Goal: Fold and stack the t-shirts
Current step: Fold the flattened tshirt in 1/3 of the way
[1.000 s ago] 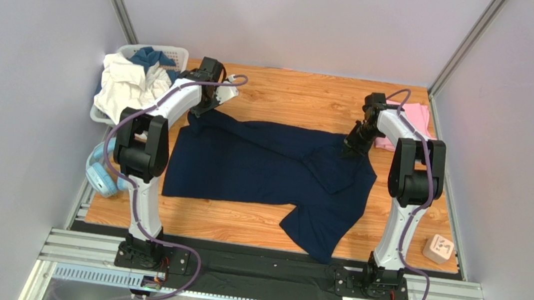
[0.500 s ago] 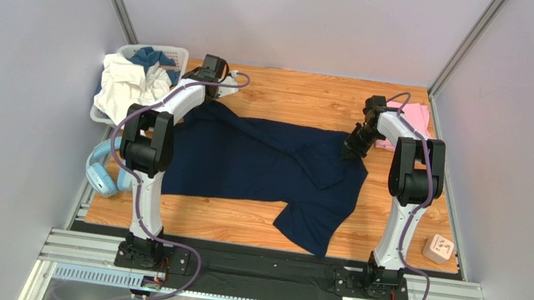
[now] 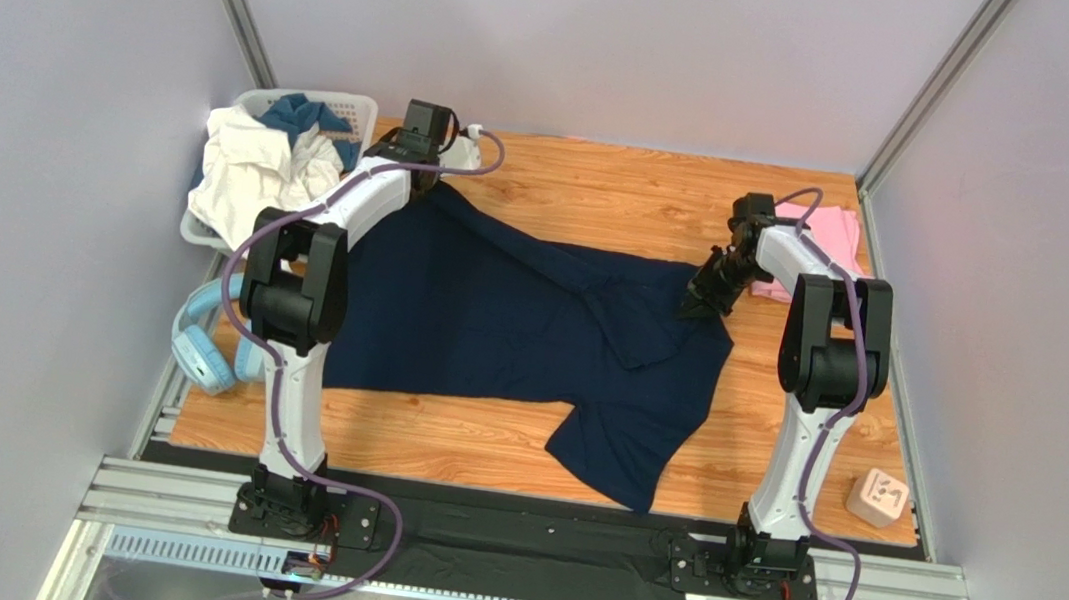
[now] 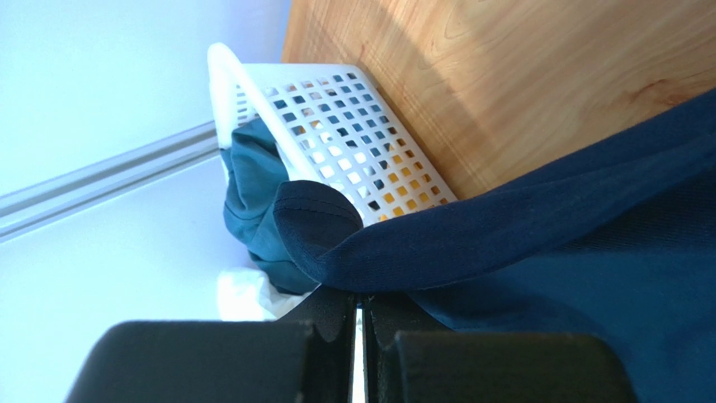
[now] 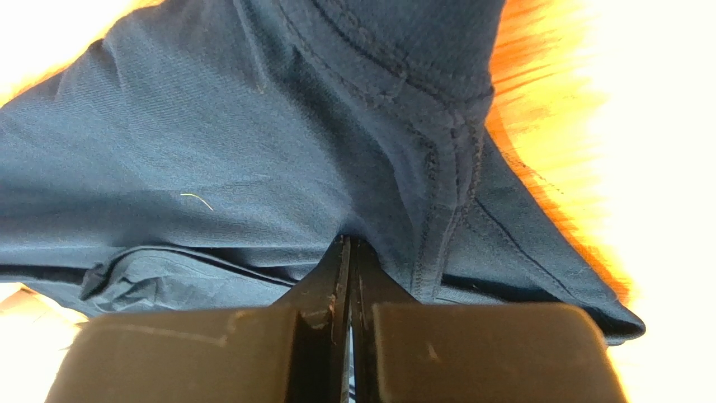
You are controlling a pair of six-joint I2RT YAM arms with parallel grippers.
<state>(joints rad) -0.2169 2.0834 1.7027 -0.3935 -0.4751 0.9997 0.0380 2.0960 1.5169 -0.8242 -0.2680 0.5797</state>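
Our left tool (image 3: 430, 172) is pinched together on the edge of the large dark navy cloth t-shirt (image 3: 522, 329). In its wrist view the two black fingers (image 4: 323, 315) meet with only a hairline between them, and a rolled navy hem comes out right at their tips. Just ahead of this tool and to its left stands the white plastic mesh basket (image 3: 354, 105). A teal cloth (image 4: 248, 193) hangs over its wall and a white cloth (image 3: 246, 169) is heaped inside.

Our right tool (image 3: 701, 301) is likewise clamped on the navy shirt. Its wrist view shows the fingers (image 5: 323, 285) pressed together, with a stitched seam bunched directly in front of them, though the background there is washed out by glare.

Between the two tools the navy shirt lies spread on the wooden table (image 3: 599, 187), its far edge running from one grip to the other. Behind the right tool, toward the arm bases, one part of the shirt trails out to the near edge of the table.

The smaller light pink cloth t-shirt (image 3: 837, 238) lies flat just to the right of the right tool, partly covered by that arm.

Well behind the left tool, beside its arm, we see the light-blue headphones (image 3: 203, 346) at the table's left edge. Well behind the right tool, a small pale block (image 3: 877, 498) sits at the near right corner.
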